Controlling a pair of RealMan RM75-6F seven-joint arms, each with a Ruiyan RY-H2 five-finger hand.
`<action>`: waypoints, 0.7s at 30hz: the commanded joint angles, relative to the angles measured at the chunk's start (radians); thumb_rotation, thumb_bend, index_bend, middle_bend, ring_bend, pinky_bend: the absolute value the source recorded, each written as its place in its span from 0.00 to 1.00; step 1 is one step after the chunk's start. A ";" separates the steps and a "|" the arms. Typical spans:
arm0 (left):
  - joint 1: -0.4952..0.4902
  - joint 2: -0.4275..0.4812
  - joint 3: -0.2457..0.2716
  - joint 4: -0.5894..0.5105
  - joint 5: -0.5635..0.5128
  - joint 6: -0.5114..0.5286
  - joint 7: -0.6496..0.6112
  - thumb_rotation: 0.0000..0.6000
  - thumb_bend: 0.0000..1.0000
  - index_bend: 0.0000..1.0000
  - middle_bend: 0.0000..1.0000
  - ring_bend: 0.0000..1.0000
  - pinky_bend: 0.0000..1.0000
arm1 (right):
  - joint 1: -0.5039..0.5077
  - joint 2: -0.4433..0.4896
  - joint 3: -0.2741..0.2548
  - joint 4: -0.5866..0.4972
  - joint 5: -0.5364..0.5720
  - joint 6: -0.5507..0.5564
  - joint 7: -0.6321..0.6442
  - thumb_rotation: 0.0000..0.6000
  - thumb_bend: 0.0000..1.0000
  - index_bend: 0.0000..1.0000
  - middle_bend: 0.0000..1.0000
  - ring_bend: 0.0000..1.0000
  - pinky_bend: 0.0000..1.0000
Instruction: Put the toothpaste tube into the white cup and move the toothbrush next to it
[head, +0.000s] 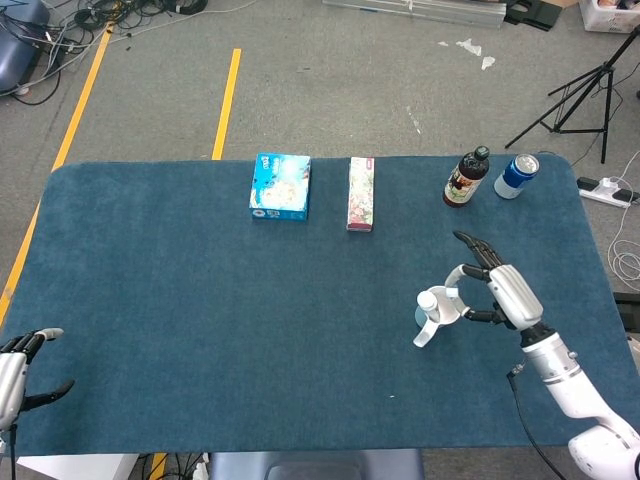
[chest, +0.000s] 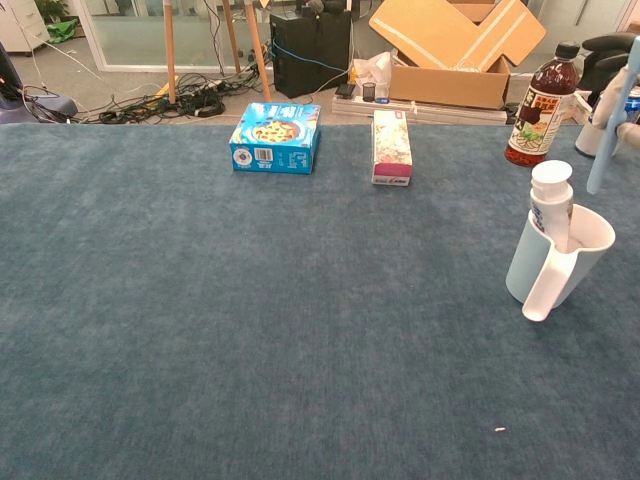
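My right hand (head: 497, 292) holds the toothbrush (chest: 612, 125) above the white cup (head: 441, 310); toothpaste tube (chest: 551, 203) stands inside. Left hand (head: 14, 372) fingers spread, empty.

Blue-carpeted table with floor visible beyond it, blue box (head: 280, 186) and narrow pink box (head: 361, 194) at upper centre, dark bottle (head: 466, 177) and blue can (head: 517, 175) at upper right, white cup (head: 438, 312) at right holding a toothpaste tube (chest: 551, 200)

bright, even indoor light with soft, faint shadows; both views sharp, no glare, slight wide-angle bend at the edges.
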 joint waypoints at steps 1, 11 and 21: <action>0.000 0.000 0.000 0.000 0.000 -0.001 0.000 1.00 0.10 0.28 0.34 0.35 0.45 | 0.003 -0.025 -0.007 0.031 0.000 0.005 0.048 1.00 0.34 0.59 0.00 0.00 0.00; 0.000 0.001 0.001 -0.001 0.001 -0.001 0.001 1.00 0.10 0.28 0.34 0.35 0.45 | 0.007 -0.054 -0.025 0.092 0.011 -0.004 0.244 1.00 0.34 0.59 0.00 0.00 0.00; 0.000 0.002 0.001 -0.003 0.000 -0.001 0.000 1.00 0.10 0.28 0.34 0.35 0.45 | 0.015 -0.086 -0.052 0.161 0.013 -0.039 0.341 1.00 0.34 0.59 0.00 0.00 0.00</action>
